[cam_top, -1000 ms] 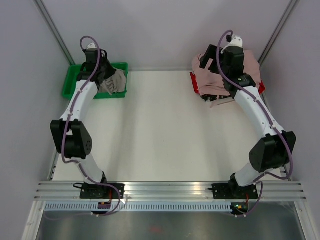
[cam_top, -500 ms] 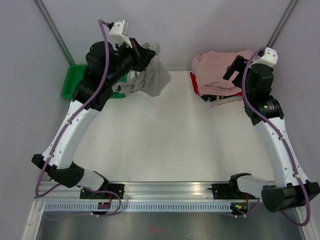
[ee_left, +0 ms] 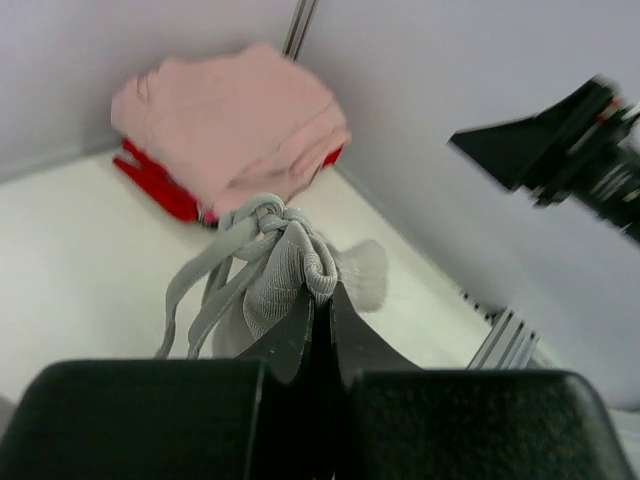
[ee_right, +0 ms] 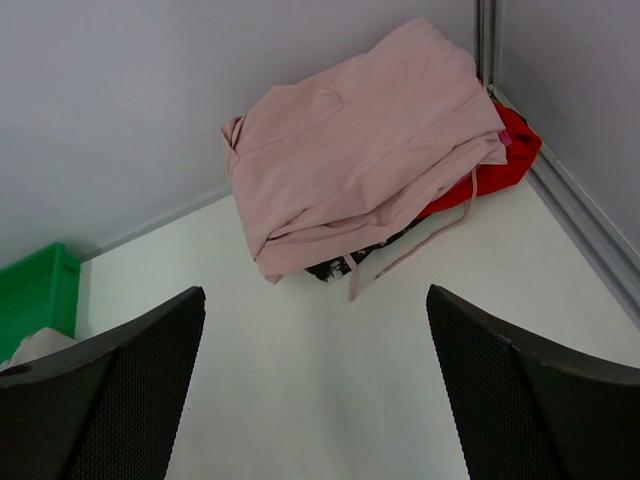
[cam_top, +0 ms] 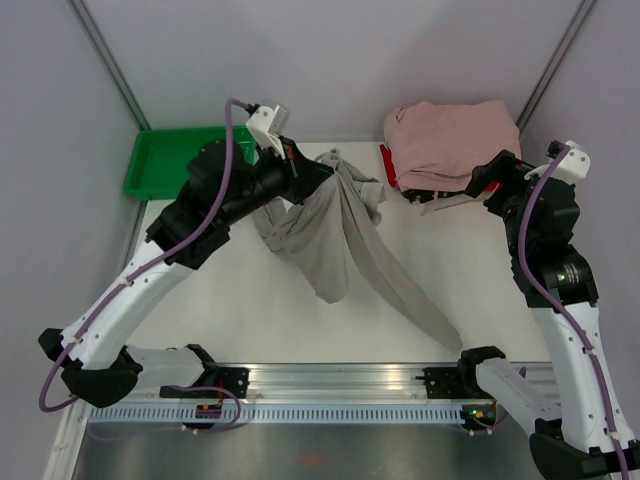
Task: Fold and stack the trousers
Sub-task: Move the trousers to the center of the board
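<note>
Laying-out step: left fingers (ee_left: 297,345) clenched on trousers (cam_top: 340,235) draping from twelve toward five o'clock; right fingers (ee_right: 520,400) released. Next, probably spread them flat on worktop (cam_top: 230,310).

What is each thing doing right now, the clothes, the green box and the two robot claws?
Long grey-beige fabric trousers: unfolded, lifted at one end, legs trailing onto the white table.
Left gripper: shut on the trousers.
Right gripper: open, holding nothing.
Green plastic bin: empty where it shows.
Pale pink folded garments: stacked on a red item in the far right corner.
</note>
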Controlling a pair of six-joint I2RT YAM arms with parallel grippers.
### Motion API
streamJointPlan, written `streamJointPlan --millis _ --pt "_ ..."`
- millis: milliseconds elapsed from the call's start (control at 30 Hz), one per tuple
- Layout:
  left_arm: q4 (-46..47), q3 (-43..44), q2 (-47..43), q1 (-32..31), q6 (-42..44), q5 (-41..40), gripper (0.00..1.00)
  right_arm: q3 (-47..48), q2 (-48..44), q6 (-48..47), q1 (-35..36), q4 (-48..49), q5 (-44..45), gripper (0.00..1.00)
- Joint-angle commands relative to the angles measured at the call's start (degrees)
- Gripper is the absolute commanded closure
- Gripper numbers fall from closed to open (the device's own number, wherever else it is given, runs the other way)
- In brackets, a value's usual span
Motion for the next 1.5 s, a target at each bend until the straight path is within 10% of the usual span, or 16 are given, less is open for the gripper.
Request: streamJointPlan --millis 0,400,467,500,533,833,1033,1467 --pt "6.21 -9.42 -2.07 0.11 -1.57 0.19 0.98 -1.98 -1.26 -1.33 -0.07 -0.09 -4.45 0.02" --pt "10.18 -23.95 0.22 0.11 -1.49 9.69 0.90 -8.22 2.08 0.42 -0.07 3.69 -23.36 0.02" --pt "7.90 -21.84 1.00 0.11 0.27 13.63 0.67 -9.01 3.04 0.95 -0.07 4.57 -23.63 0.02" --pt "3.88 -20.44 2.40 0.11 1.14 14.52 0.15 -9.19 3.40 1.30 -0.07 4.83 -23.89 0.02" --pt "1.32 -17.73 3.20 0.11 1.94 14.45 0.01 -9.28 3.75 1.39 -0.07 5.01 -24.33 0.02" --pt "-14.43 -21.10 -0.21 7.20 -12.08 -14.64 0.00 -11.29 7.61 1.57 -0.07 7.20 -30.91 0.02" --pt "-11.29 -29.48 1.35 17.24 -18.54 -10.07 0.00 -11.30 13.05 1.39 0.19 11.50 -38.38 0.02" --pt "8.22 -38.78 7.34 17.16 -1.24 13.90 0.12 -14.20 33.80 -5.98 11.78 17.49 -48.95 0.07"
